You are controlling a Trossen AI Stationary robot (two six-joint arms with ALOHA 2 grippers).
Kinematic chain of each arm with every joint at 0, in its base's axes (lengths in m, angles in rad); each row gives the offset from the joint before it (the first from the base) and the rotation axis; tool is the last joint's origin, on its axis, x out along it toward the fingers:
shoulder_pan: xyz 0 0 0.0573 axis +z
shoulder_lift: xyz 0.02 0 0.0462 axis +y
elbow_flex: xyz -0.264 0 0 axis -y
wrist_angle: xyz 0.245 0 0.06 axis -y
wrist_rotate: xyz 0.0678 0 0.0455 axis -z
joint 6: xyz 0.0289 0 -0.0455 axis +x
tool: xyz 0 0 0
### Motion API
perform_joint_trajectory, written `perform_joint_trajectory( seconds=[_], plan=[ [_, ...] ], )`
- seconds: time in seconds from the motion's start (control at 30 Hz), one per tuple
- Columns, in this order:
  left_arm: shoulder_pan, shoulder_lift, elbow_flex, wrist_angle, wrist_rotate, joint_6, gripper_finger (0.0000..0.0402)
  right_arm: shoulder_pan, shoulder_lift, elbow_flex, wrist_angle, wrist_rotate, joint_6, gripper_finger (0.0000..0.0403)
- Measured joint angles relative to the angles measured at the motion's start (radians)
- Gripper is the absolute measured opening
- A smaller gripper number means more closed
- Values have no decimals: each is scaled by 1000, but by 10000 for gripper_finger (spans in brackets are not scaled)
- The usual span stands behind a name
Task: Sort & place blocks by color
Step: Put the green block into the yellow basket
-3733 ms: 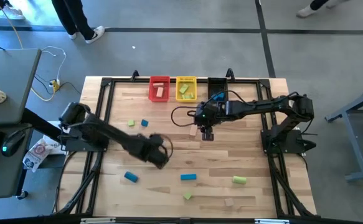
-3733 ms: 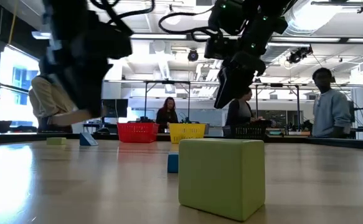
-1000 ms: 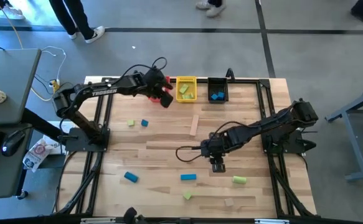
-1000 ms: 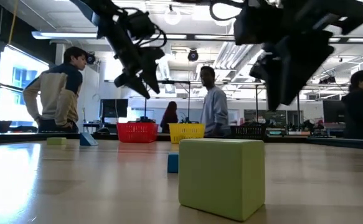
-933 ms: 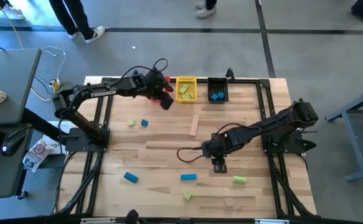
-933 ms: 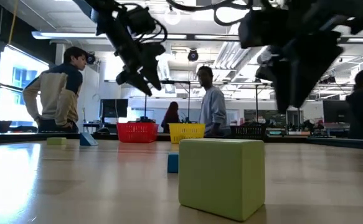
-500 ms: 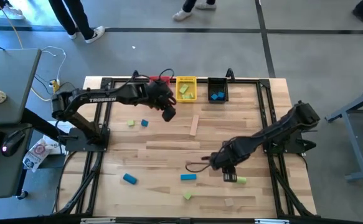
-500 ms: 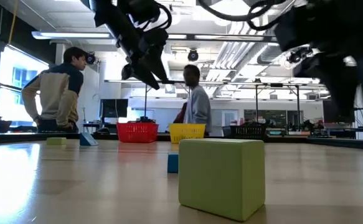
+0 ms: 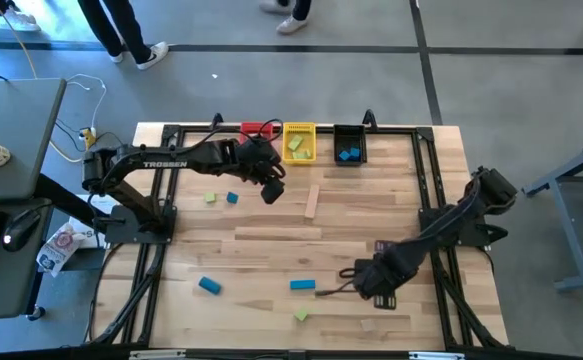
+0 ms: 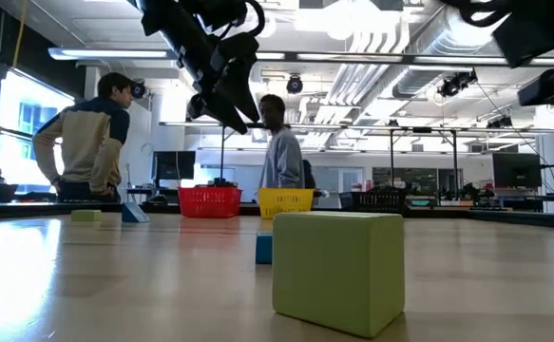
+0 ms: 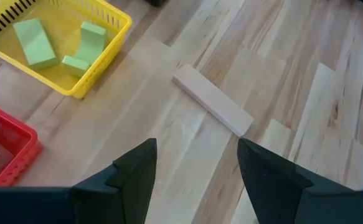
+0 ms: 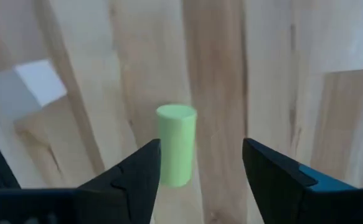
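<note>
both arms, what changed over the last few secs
The right gripper left the middle of the table by the black bin and came to the near edge; it now hangs open over a green cylinder. The left gripper went up to the red bin, and now hangs near it, open and empty. The loose blocks stayed put.

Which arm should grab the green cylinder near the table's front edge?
Right. Its claw is open and hangs over the green cylinder, which lies between its fingers. The left claw is far off, near the yellow bin.
</note>
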Motion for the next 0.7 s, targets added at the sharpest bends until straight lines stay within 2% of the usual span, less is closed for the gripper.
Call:
perform_joint_trajectory(
  seconds=[0.2,0.43,0.7],
  plan=[
    [-1,0,0,0,0,-1,209,52,0,0,20,11,70,216],
    [-1,0,0,0,0,-1,209,77,0,0,40,80,147,216],
    [-1,0,0,0,0,0,209,77,62,-1,63,50,145,216]
  ],
)
